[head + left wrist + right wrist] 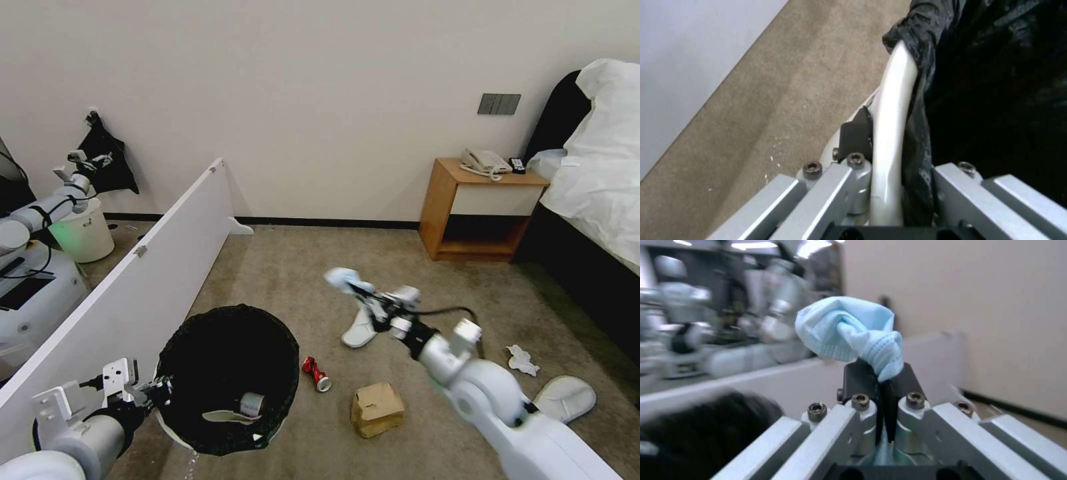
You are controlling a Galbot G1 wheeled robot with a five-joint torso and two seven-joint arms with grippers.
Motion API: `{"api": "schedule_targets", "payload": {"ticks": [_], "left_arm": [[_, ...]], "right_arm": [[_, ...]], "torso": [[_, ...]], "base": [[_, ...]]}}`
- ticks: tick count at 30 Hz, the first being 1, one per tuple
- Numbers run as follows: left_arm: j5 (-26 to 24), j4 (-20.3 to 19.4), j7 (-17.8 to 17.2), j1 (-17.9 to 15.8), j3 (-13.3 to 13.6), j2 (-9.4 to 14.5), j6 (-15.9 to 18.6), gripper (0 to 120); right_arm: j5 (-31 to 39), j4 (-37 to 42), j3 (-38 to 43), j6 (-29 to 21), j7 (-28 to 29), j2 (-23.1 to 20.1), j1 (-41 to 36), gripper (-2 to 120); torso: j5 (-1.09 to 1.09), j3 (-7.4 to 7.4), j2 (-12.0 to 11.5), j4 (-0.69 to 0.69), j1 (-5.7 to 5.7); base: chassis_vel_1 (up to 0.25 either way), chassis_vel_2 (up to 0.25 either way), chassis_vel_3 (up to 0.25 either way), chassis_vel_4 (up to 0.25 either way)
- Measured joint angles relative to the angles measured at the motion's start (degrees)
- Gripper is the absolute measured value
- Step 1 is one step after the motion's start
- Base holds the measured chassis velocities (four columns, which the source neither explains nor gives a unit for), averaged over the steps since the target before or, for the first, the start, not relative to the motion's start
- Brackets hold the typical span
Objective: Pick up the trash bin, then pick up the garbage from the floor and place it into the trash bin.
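The trash bin, round and lined with a black bag, hangs low at the left above the carpet floor. My left gripper is shut on its white rim, with the black bag beside it. A can-like item and a flat white piece lie inside. My right gripper is raised to the right of the bin, shut on a crumpled blue face mask. On the floor lie a red can, a tan cardboard box, a white tissue and two white slippers.
A white partition panel runs along the left, close to the bin. Behind it stand another robot arm and a white unlined bin. A wooden nightstand with a telephone and a bed stand at the right.
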Motion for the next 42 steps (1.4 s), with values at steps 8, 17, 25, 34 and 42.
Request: {"api": "schedule_targets", "payload": {"ticks": [8,17,25,34,42], "left_arm": [[-0.13,0.01,0.01,-0.1,-0.17,-0.12,0.0,2],[-0.17,-0.09,-0.06,-0.36,0.07,-0.17,0.0,2],[-0.34,-0.57,-0.11,-0.34,-0.23,-0.21,0.0,2],[-1.02,-0.75,-0.37,-0.41,-0.63,-0.11,0.01,2],[-2.07,-1.11,-0.85,-0.46,-0.75,-0.03,0.05,2]], "right_arm": [[4.11,-3.21,-12.87,-0.03,-1.16,4.73,10.85,0],[6.93,-4.17,-22.24,-2.15,0.23,7.66,15.21,0],[10.93,-2.8,-26.41,-8.05,4.95,5.71,15.43,0],[13.04,-2.05,-29.38,-13.98,9.94,4.79,16.06,0],[14.04,-2.27,-29.46,-17.22,16.91,5.99,14.68,4]], "torso": [[0.03,0.0,0.0,-0.01,0.0],[0.02,0.0,0.0,-0.01,0.0],[0.03,0.0,0.0,-0.01,0.0],[0.03,0.0,0.0,0.0,0.0],[0.03,0.0,0.0,-0.01,0.0]], "base": [[0.0,0.0,0.0,0.0],[0.0,0.0,0.0,0.0],[0.0,0.0,0.0,0.0],[0.0,0.0,0.0,0.0],[0.0,0.0,0.0,0.0]]}}
